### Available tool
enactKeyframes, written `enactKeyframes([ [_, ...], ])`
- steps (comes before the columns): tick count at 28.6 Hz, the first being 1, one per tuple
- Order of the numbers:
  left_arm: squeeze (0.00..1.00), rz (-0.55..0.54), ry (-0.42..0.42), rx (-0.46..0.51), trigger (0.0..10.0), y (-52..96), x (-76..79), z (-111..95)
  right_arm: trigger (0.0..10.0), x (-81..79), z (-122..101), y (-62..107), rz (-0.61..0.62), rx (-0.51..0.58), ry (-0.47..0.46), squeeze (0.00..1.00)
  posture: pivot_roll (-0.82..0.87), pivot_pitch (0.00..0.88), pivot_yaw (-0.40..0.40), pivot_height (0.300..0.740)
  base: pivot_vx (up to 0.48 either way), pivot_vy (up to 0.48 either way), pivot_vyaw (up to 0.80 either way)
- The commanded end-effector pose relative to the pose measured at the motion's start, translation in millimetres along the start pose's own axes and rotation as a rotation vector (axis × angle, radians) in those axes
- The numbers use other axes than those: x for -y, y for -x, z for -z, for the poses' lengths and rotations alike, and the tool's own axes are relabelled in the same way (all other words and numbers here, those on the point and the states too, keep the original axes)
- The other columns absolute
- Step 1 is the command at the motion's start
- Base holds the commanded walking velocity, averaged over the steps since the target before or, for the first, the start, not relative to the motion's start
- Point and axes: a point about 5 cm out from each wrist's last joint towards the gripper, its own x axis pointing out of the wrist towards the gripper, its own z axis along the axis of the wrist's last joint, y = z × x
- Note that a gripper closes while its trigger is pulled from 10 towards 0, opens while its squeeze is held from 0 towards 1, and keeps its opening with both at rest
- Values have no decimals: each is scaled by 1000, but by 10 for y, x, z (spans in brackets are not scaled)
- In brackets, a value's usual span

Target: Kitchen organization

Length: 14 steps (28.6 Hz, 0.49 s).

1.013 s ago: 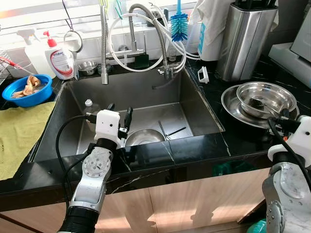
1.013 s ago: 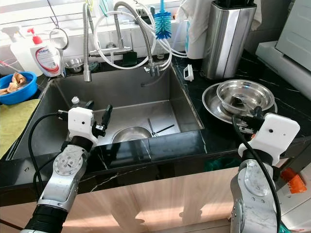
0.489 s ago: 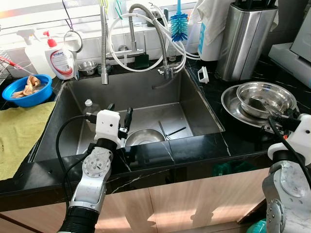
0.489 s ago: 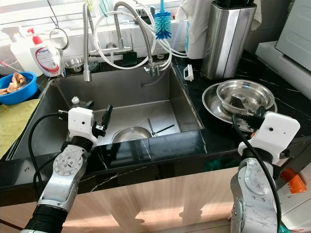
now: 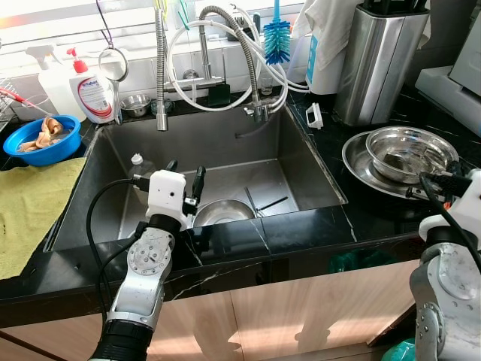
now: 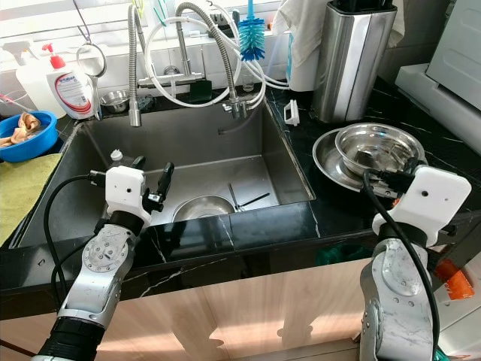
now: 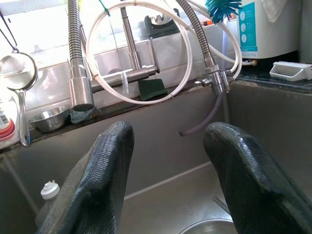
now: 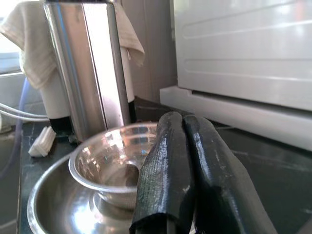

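My left gripper hangs open over the front of the steel sink, with nothing between its fingers. Just to the right of it a steel bowl lies on the sink floor, beside two dark utensils. On the right counter another steel bowl sits inside a wider steel dish. My right gripper is shut and empty at the near edge of that dish, its two fingers pressed together and pointing at the bowl.
A tall steel knife block and a white appliance stand behind the dishes. Faucet hoses and a blue brush hang over the sink. A soap bottle, blue bowl and yellow cloth are left.
My right arm has shifted slightly to the right and up beside the stacked dishes. The left arm and the bowl in the sink have not moved.
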Motion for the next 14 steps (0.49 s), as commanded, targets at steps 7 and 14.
enactKeyframes([
  [7,0,-9,-8,-5,10000,2,-37,-2,10000,-125,-313,-51,-60,119,-53,0,-159,0,87,740,0,0,0],
  [14,0,-13,-8,-5,10000,3,-35,-1,10000,-306,-530,-61,-184,213,-84,0,-164,0,85,740,0,0,0],
])
